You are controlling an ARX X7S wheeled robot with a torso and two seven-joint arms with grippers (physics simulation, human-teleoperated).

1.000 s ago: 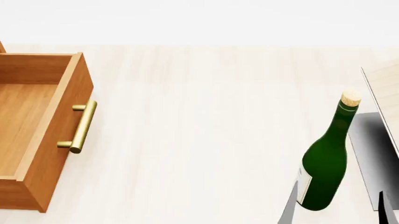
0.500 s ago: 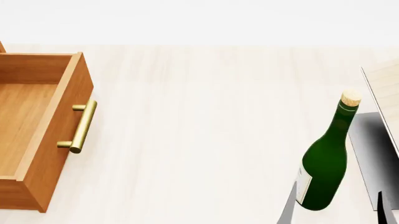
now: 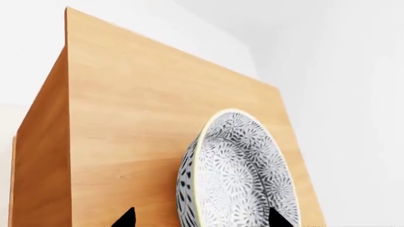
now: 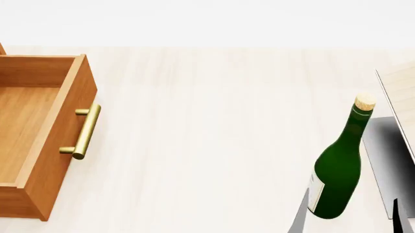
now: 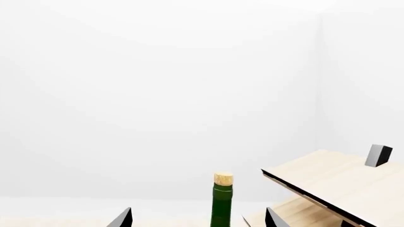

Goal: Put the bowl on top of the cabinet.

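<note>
In the left wrist view the white bowl (image 3: 243, 175) with its grey-blue speckles lies against the broad orange-brown face of the cabinet (image 3: 126, 118). My left gripper (image 3: 202, 218) is open around it. One dark fingertip overlaps the bowl's rim and the other stands apart from the bowl over bare wood. The head view shows neither the bowl nor the left gripper, only the cabinet's pulled-out drawer (image 4: 39, 126) with a brass bar handle (image 4: 84, 131). My right gripper (image 5: 197, 218) is open and holds nothing.
A tall green bottle (image 4: 340, 170) with a cork stands on the pale table (image 4: 207, 121) at the right, between the right gripper's fingers (image 4: 300, 216) in the head view. A pale wood slanted rack (image 5: 334, 182) on a dark grey base (image 4: 389, 145) stands just beyond it.
</note>
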